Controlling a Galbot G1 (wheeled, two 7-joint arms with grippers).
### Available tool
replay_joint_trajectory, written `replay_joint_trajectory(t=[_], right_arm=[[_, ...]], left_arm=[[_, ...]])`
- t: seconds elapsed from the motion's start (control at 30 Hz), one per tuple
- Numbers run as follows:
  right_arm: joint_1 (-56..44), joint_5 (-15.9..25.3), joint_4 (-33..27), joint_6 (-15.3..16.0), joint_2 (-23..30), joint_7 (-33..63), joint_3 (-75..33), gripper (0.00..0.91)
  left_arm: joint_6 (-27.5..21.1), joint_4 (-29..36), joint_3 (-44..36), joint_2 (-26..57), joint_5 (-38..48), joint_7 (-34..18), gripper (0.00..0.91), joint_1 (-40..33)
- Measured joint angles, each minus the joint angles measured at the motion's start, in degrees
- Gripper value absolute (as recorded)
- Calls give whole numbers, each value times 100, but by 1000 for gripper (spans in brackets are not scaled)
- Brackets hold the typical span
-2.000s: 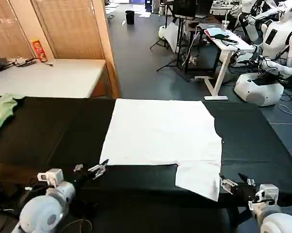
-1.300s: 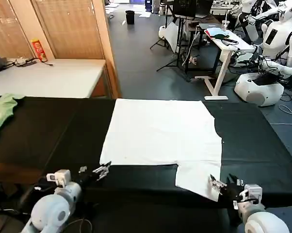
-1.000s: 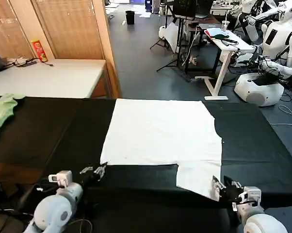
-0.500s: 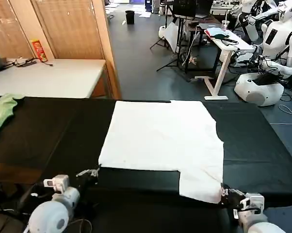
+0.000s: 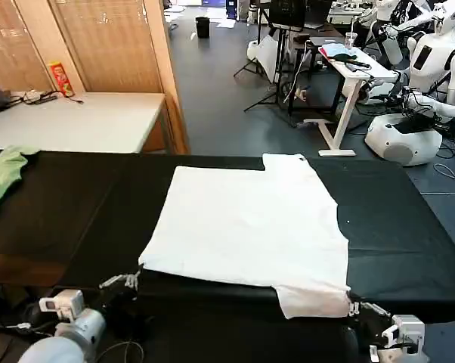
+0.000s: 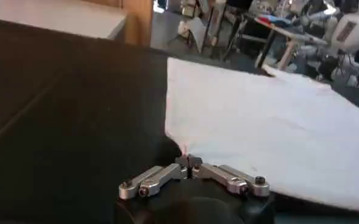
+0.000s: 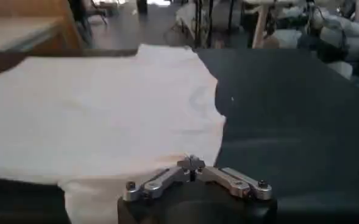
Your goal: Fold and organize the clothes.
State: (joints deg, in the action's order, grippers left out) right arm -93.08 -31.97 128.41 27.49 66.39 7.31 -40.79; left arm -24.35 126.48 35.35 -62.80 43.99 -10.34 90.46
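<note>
Across the middle of the black cloth-covered table (image 5: 76, 219), the white cotton T-shirt (image 5: 250, 223) lies spread flat. Left gripper (image 5: 125, 281) pinches its near-left corner, fingers closed; right gripper (image 5: 361, 308) clamps the near-right sleeve at the table edge.

The head camera looks forward and down across the black bench (image 5: 69, 212). Each wrist camera sits low behind its tool, the left tool (image 6: 190, 163) and right tool (image 7: 191, 163), facing ahead. All share the white T-shirt (image 5: 250, 223).
</note>
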Motion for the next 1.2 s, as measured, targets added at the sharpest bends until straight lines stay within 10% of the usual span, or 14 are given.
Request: replay_joint_trajectory(t=[0.87, 0.9, 0.93, 0.97, 1.2], right_arm=[[2837, 312, -2638, -296, -222, -194, 1168, 0], [2878, 309, -2681, -294, -222, -243, 1180, 0], [2903, 310, -2709, -290, -224, -287, 1178, 59], [2904, 311, -2712, -275, -239, -354, 1167, 878], [2622, 133, -2425, -19, -418, -464, 963, 878]], left_arm=[[190, -1887, -1236, -150, -1279, 91, 0, -2289], [190, -1942, -1270, -153, -1311, 71, 878, -2346], [190, -2000, -1302, -158, -1356, 49, 878, -2399], [190, -2064, -1335, -168, -1391, 44, 878, -2455], [174, -2256, -1414, -192, -1460, 55, 878, -2579]])
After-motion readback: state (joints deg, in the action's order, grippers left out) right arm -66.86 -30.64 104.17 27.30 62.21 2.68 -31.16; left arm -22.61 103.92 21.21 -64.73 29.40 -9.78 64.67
